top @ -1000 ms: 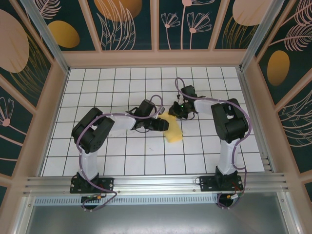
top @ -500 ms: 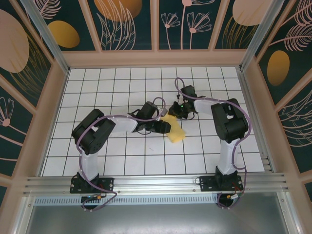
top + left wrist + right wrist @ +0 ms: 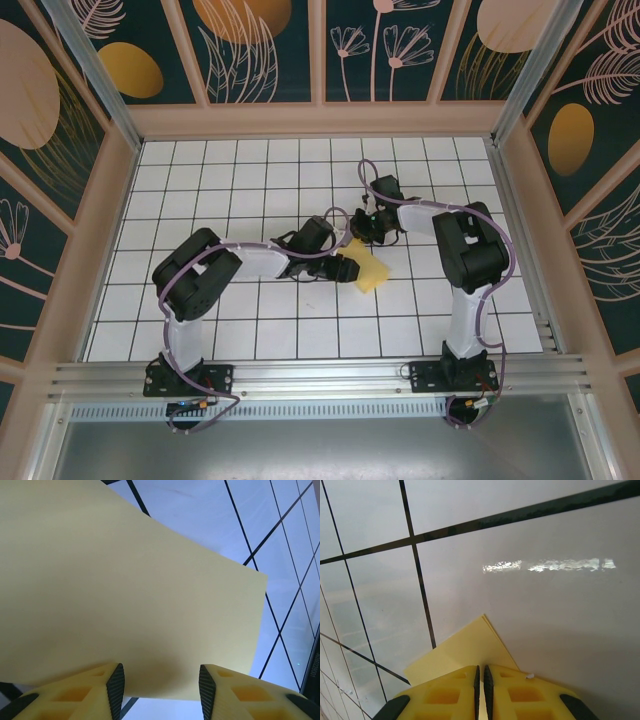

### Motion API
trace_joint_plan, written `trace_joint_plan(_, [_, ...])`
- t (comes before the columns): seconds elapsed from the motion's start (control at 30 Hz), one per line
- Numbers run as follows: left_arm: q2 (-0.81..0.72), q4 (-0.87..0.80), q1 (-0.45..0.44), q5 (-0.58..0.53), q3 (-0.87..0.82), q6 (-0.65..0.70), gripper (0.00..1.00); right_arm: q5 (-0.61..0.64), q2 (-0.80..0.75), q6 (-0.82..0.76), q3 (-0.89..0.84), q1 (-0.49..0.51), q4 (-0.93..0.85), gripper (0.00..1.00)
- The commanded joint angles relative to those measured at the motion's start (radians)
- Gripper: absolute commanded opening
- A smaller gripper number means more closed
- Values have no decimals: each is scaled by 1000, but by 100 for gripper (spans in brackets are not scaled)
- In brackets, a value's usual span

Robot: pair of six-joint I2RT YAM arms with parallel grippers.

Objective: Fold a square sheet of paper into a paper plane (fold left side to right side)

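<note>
The square sheet of paper (image 3: 372, 272) lies folded on the white grid just right of the table's middle, a yellow, narrower shape. In the left wrist view the paper (image 3: 125, 580) spreads wide and smooth ahead of my left gripper (image 3: 161, 692). Its jaws stand open, and the paper's near edge runs across the gap between them. My left gripper (image 3: 347, 266) sits at the paper's left edge. My right gripper (image 3: 362, 230) is at the paper's far corner. The right gripper (image 3: 481, 672) is shut, its tips resting on the doubled corner of the paper (image 3: 465, 652).
The tiled table (image 3: 250, 180) is boxed in by wooden walls (image 3: 95, 220) on the left, back and right. A metal rail (image 3: 320, 375) with both arm bases runs along the near edge. The two arms meet over the middle tiles.
My left arm has reached further right, sliding its gripper along the paper. The paper has shifted slightly right and lies flatter. The right gripper has stayed put.
</note>
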Motion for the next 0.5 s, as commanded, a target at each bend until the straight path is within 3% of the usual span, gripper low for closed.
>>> trace_joint_plan(0.0, [-9,-14,-33,20,-12,-28,47,40,67,-12,-37,19,-59,17])
trace_joint_plan(0.47, [30,-19,-103,4,38,-51,48,33,65,-16,-52,21,-47,17])
